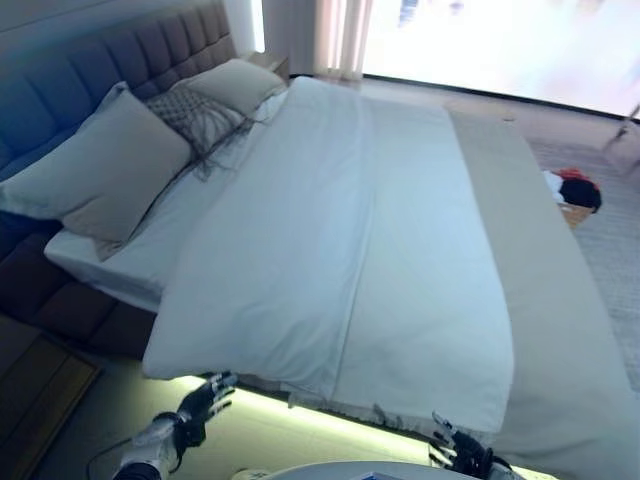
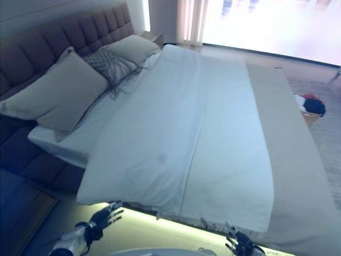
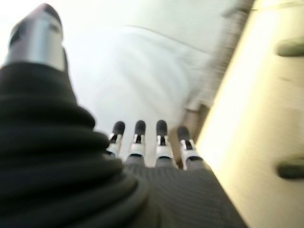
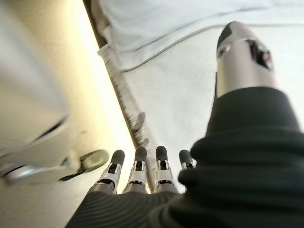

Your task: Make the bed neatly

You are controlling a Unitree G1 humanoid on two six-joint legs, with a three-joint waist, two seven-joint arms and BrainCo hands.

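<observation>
The duvet (image 1: 340,250) lies spread over the bed (image 1: 560,330), its near edge hanging over the side just in front of both hands, and three pillows (image 1: 105,170) rest at the headboard (image 1: 110,60). The left hand (image 1: 200,403) and the right hand (image 1: 458,450) hover low by this edge with fingers released, holding nothing. If only one hand catches the hem, I think the pull may drag the duvet crooked and make new wrinkles.

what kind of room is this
A bedroom, most likely: a bed with a white duvet, pillows against a padded headboard, and a curtain by a bright window. Both hands hang open at the near edge.
</observation>
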